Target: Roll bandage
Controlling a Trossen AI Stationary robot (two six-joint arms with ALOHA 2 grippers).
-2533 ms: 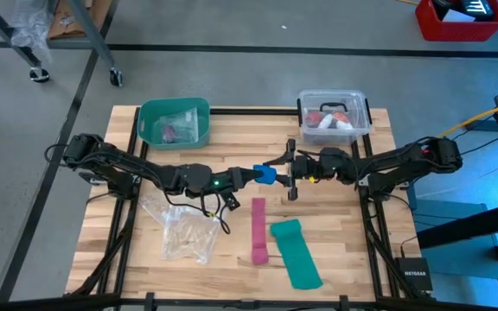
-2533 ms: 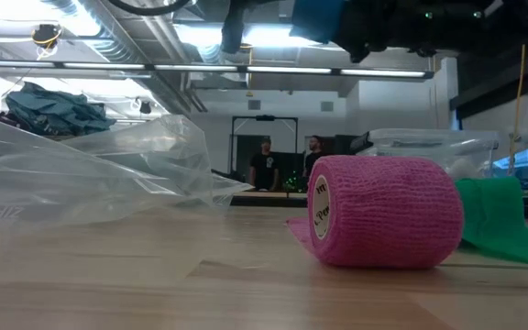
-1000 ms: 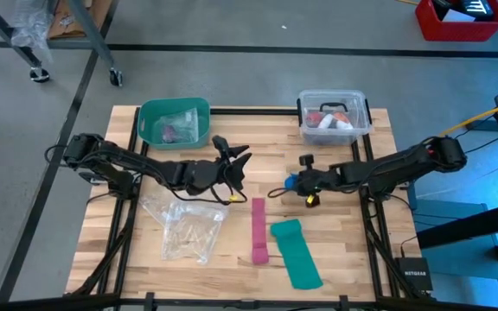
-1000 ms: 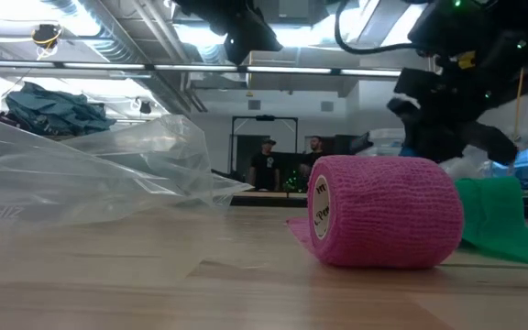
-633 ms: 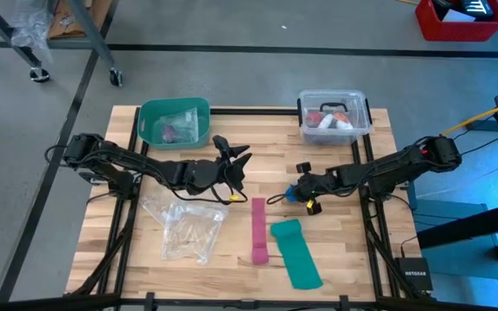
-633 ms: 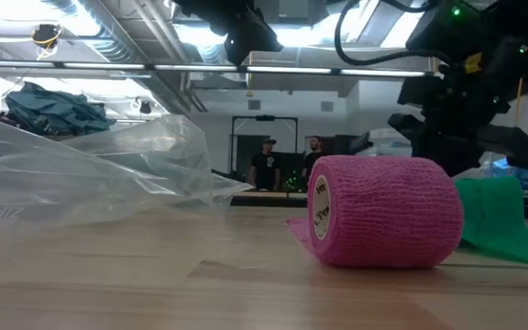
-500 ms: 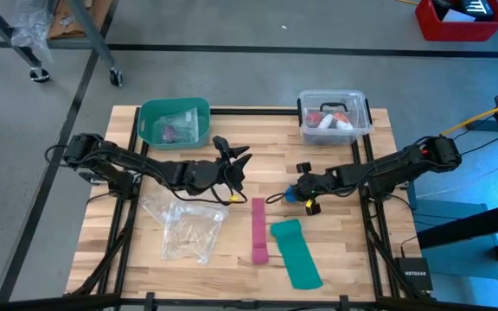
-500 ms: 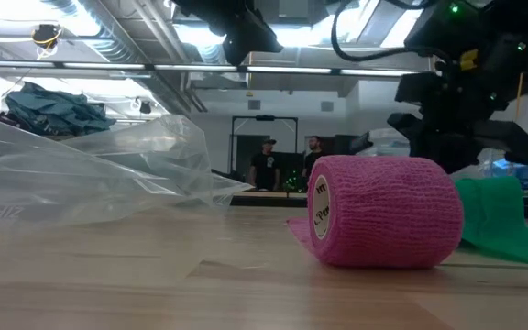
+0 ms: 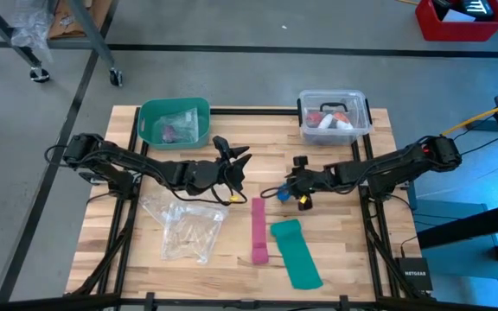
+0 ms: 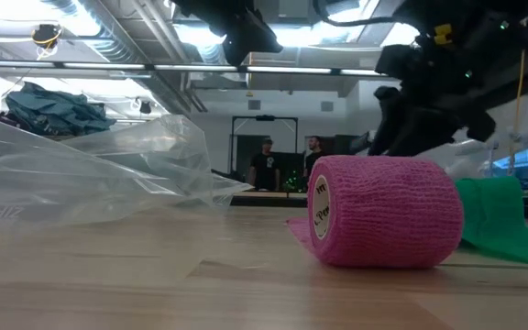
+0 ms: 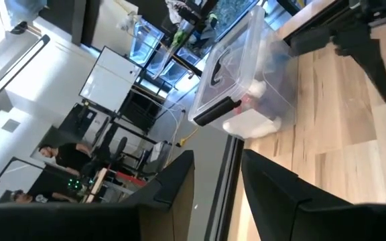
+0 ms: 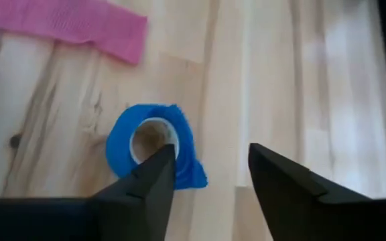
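Bandage (image 12: 151, 148): crinkly blue hollow roll on pale wood.

Lighting even and bright on the high view; soft shadows under both arms. Low view: ceiling strip lights (image 10: 273, 71) glare behind the right gripper (image 10: 429, 110), arms silhouetted. Right wrist view soft; blue bandage roll (image 12: 154, 143) just ahead of the fingers slightly blurred.

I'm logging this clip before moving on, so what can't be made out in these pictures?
- Rolled bright blue fabric bandage: hidden under the right claw in the high view, behind the pink fabric roll in the low view.
- Contents of the clear plastic lidded box: too small in the high view.
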